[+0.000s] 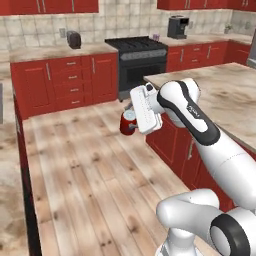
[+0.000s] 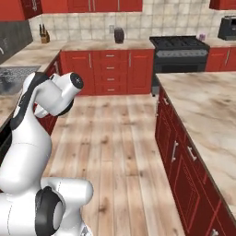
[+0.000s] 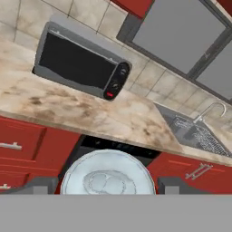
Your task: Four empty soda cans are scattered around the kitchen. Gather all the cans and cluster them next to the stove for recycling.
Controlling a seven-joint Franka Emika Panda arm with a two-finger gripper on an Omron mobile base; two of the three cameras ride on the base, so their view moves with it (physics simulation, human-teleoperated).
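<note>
The gripper (image 1: 131, 121) holds a red soda can (image 1: 127, 122) between its fingers, up in the air above the wooden floor (image 1: 90, 170), just off the island surface's (image 1: 225, 95) near corner. Far beyond stands the stove (image 1: 140, 57), a purple soda can (image 1: 156, 36) just beside it.

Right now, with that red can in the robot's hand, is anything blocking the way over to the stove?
Nothing visible blocks it. The gripper holds the red can above bare wooden floor, and open floor runs ahead to the stove. The island counter lies off to one side, not across the path.
</note>
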